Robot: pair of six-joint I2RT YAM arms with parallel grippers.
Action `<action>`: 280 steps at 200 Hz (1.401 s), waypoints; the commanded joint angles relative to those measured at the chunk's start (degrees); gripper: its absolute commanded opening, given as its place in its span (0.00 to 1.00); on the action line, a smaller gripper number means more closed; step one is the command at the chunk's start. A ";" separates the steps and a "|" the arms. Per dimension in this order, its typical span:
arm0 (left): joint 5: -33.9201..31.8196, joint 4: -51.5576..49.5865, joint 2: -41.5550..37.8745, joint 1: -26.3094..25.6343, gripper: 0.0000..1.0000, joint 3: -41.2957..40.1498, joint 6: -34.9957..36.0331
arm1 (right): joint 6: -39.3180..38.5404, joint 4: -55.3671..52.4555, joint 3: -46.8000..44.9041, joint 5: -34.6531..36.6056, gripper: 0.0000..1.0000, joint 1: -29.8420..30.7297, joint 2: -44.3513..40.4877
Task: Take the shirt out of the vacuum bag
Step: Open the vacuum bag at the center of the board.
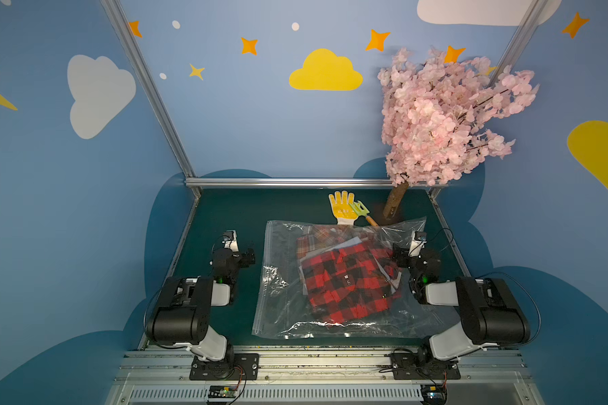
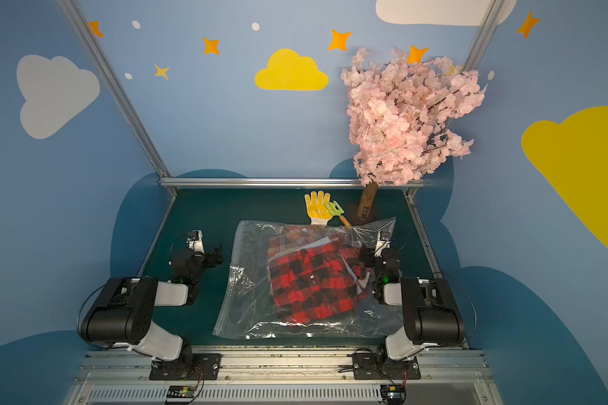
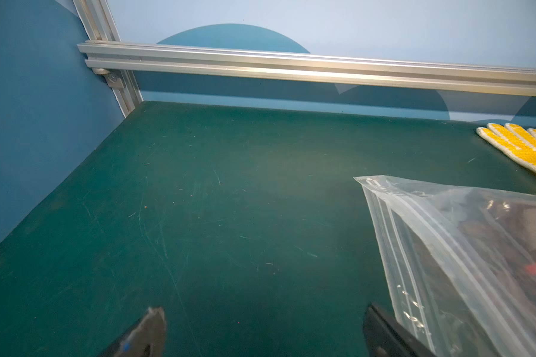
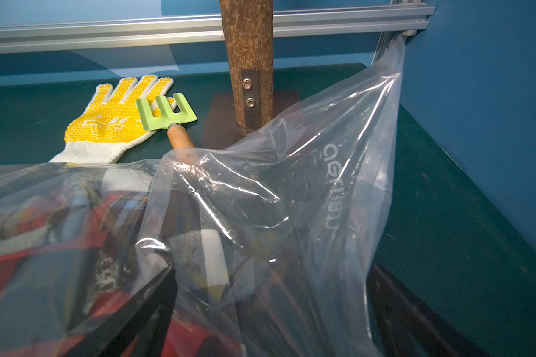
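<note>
The vacuum bag (image 1: 281, 298) lies flat on the green table, clear and crinkly, its zip-seal strip (image 1: 263, 277) along the left edge. Inside, toward the right, sits the red-and-black plaid shirt (image 1: 344, 284) on top of other plaid cloth. My left gripper (image 1: 249, 256) stands open on bare table just left of the zip strip; in the left wrist view its gripper (image 3: 262, 315) holds nothing, with the bag (image 3: 446, 247) beside one finger. My right gripper (image 1: 397, 255) is at the bag's right edge, open, with loose bag film (image 4: 322, 185) draped between its wide-apart fingers (image 4: 155, 296).
A yellow dotted glove (image 1: 343, 207) and a small green hand rake (image 1: 360, 210) lie just behind the bag. The pink blossom tree's trunk (image 1: 395, 203) stands at the back right, just behind the bag. An aluminium rail (image 1: 295, 181) runs along the far edge.
</note>
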 commanded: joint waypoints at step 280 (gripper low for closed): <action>22.46 -76.93 -31.94 -3.06 1.00 28.26 -33.03 | 27.56 -70.30 19.85 -9.77 0.97 12.43 -36.89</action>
